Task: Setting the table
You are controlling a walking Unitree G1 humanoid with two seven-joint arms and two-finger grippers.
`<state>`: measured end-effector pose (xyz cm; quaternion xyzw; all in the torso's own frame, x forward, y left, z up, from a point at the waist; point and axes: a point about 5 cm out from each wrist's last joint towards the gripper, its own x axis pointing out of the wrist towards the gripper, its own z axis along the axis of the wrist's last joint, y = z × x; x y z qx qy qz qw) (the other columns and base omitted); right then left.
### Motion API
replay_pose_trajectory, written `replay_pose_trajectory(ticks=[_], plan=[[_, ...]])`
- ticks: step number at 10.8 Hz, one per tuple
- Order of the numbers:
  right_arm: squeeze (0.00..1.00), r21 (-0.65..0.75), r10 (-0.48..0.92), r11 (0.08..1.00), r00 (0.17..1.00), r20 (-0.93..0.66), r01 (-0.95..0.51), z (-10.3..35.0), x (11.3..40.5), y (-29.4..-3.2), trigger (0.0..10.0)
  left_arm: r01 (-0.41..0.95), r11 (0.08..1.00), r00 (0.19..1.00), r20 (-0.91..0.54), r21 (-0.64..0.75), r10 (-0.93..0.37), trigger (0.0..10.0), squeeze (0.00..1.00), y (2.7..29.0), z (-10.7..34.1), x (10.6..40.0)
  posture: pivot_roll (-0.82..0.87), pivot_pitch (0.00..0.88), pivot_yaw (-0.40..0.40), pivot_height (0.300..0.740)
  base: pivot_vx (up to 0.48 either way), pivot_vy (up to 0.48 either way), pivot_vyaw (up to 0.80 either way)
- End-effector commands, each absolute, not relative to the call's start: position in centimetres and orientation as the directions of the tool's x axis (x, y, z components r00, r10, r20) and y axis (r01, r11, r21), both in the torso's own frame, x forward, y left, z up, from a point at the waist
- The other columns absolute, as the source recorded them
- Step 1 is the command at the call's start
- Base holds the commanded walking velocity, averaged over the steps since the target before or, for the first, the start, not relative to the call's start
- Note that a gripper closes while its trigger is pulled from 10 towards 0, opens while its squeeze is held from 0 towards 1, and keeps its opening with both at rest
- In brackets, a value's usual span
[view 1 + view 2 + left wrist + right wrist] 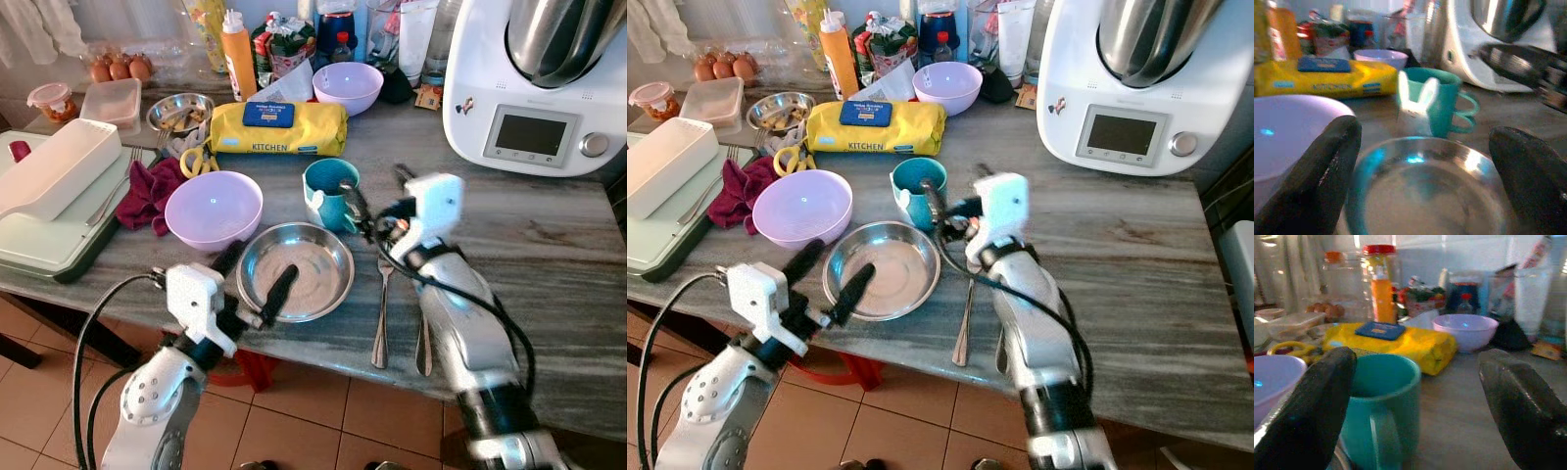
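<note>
A shallow steel bowl [297,271] sits near the front edge of the grey marble table [549,235]. Left of it stands a purple bowl [213,209], and behind it a teal mug [330,193] with a bunny tag. Two pieces of cutlery [381,313] lie right of the steel bowl. My left gripper [253,276] is open, one finger over the steel bowl's near left rim and the other outside it. In the left wrist view the steel bowl [1425,186] lies between the fingers [1317,181]. My right gripper [380,191] is open just right of the mug [1383,406], holding nothing.
A yellow kitchen pack [279,127], a second purple bowl [347,86], bottles and a small steel bowl [179,111] crowd the back. A white food processor [539,88] stands back right. A red cloth [147,191] and white tray [49,176] lie left.
</note>
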<state>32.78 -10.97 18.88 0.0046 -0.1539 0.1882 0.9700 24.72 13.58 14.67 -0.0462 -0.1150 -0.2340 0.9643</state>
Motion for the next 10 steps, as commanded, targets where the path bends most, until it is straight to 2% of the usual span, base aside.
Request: replay_pose_trajectory(ticks=[1, 3, 5, 7, 8, 9, 10], plan=[[1.0, -0.028, 0.322, 0.943, 0.894, 0.313, -0.33, 19.2, 32.5, -11.5, 10.0, 0.417, 0.908, 0.886, 0.241, -0.038, -0.396, 10.0, 0.0, 14.3, 14.5, 25.0, -0.02, 0.154, 0.058, 0.74, 0.0, 0.0, 0.0], [1.0, 0.038, 0.253, 0.96, 0.92, 0.299, -0.276, 19.1, 31.6, -12.8, 10.0, 0.29, 0.957, 0.935, 0.221, -0.024, -0.278, 10.0, 0.0, 15.0, 14.3, 25.4, -0.02, 0.147, 0.053, 0.74, 0.0, 0.0, 0.0], [1.0, 0.012, 0.238, 0.968, 0.926, 0.294, -0.252, 19.0, 31.0, -13.3, 10.0, 0.165, 0.986, 0.969, 0.184, 0.006, -0.164, 10.0, 0.0, 15.3, 13.8, 26.1, -0.02, 0.143, 0.051, 0.74, 0.0, 0.0, 0.0], [1.0, -0.005, 0.211, 0.976, 0.934, 0.289, -0.219, 19.1, 30.8, -13.6, 10.0, 0.133, 0.991, 0.974, 0.184, 0.003, -0.131, 10.0, 0.0, 15.3, 13.9, 26.4, -0.03, 0.14, 0.049, 0.74, 0.0, 0.0, 0.0], [0.06, -0.04, 0.225, 0.974, 0.925, 0.306, -0.223, 19.8, 30.7, -13.4, 10.0, 0.152, 0.988, 0.967, 0.206, -0.01, -0.147, 10.0, 0.0, 14.6, 14.5, 26.8, -0.03, 0.133, 0.049, 0.74, 0.0, 0.0, 0.8], [0.0, -0.064, 0.235, 0.972, 0.92, 0.314, -0.227, 20.1, 30.7, -13.2, 10.0, 0.153, 0.988, 0.967, 0.21, -0.011, -0.147, 10.0, 0.0, 14.5, 14.6, 26.9, -0.03, 0.133, 0.049, 0.74, 0.0, 0.0, 0.8], [0.0, -0.077, 0.24, 0.971, 0.917, 0.318, -0.227, 20.3, 30.8, -13.1, 10.0, 0.15, 0.989, 0.967, 0.211, -0.01, -0.144, 10.0, 0.0, 14.5, 14.6, 27.0, -0.04, 0.132, 0.047, 0.74, 0.0, 0.0, 0.8]])
